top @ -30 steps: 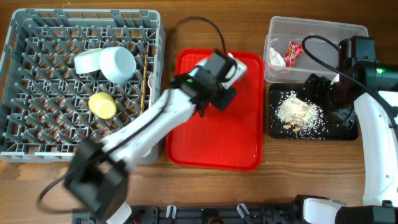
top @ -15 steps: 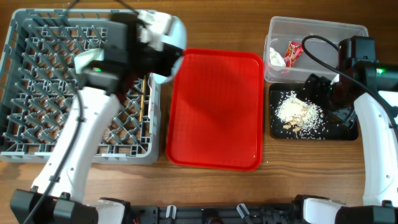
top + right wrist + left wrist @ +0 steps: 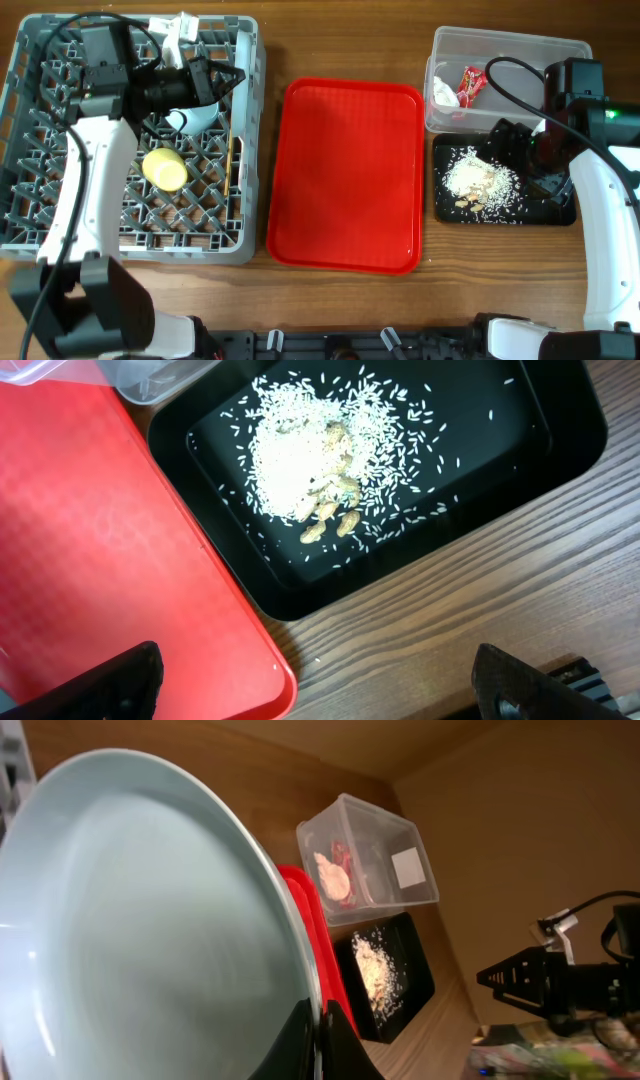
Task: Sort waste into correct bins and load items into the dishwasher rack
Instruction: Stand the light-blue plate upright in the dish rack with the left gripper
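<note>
My left gripper (image 3: pixel 205 85) is over the back of the grey dishwasher rack (image 3: pixel 60 230) and is shut on the rim of the pale blue-white plate (image 3: pixel 197 117), which it holds on edge. In the left wrist view the plate (image 3: pixel 130 920) fills the left half, with the jaws (image 3: pixel 320 1040) pinching its edge. A yellow cup (image 3: pixel 165 168) and a thin wooden stick (image 3: pixel 235 150) lie in the rack. My right gripper (image 3: pixel 520 150) is open and empty over the black tray (image 3: pixel 560 210), which holds rice crumbs (image 3: pixel 480 180). The clear tub (image 3: pixel 560 50) holds the red wrapper (image 3: pixel 471 82) and white tissue (image 3: pixel 443 93).
The large flat red tray (image 3: pixel 350 180) lies between the rack and the bins, with nothing on it. In the right wrist view its corner (image 3: pixel 120 560) lies beside the black tray (image 3: pixel 560 450), with bare wood table (image 3: pixel 450 620) in front.
My left arm has swung left, carrying the plate from the red tray to above the rack. The right arm has not moved.
</note>
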`<move>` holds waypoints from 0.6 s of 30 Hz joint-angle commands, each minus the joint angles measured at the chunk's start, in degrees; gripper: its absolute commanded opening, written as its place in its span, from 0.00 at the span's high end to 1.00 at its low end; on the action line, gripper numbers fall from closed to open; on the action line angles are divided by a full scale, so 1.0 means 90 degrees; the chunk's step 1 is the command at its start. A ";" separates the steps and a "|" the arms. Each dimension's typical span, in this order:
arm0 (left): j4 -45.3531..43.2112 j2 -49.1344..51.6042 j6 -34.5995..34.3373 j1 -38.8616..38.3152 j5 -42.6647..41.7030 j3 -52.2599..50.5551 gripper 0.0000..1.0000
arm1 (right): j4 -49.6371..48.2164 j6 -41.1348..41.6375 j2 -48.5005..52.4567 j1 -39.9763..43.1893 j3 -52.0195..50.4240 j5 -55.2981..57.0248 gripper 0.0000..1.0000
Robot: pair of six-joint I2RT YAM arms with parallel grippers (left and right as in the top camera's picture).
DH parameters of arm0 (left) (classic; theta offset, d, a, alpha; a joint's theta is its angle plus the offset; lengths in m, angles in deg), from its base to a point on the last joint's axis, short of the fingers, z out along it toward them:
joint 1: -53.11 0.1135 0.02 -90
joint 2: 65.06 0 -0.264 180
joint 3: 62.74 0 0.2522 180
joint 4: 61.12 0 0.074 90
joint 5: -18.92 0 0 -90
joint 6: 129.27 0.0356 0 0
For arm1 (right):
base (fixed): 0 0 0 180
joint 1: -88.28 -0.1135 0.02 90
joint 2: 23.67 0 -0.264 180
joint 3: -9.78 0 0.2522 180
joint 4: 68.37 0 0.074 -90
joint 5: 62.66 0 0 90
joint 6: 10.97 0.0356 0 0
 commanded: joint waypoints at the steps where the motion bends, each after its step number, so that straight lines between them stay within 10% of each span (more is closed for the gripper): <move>1: -0.0092 0.0306 -0.0015 0.0100 -0.0357 0.0007 0.96 | -0.0007 -0.0070 -0.0034 0.0002 0.0095 -0.0007 0.00; 5: -0.0172 0.0410 -0.0015 0.0121 0.0367 0.0007 0.71 | -0.0007 -0.0073 -0.0034 0.0002 0.0095 -0.0049 0.00; 6: -0.0170 0.0410 -0.0017 0.0121 0.0525 0.0007 0.55 | -0.0007 -0.0075 -0.0034 0.0002 0.0095 -0.0049 0.00; 7: -0.0168 0.0410 -0.0017 0.0124 0.0690 0.0007 0.00 | -0.0007 -0.0075 -0.0034 0.0002 0.0095 -0.0049 0.00; 18: 0.0449 -0.0318 -0.0051 0.0369 0.2089 0.0007 0.00 | -0.0209 -0.0585 -0.0034 0.0000 0.0095 -0.0729 0.00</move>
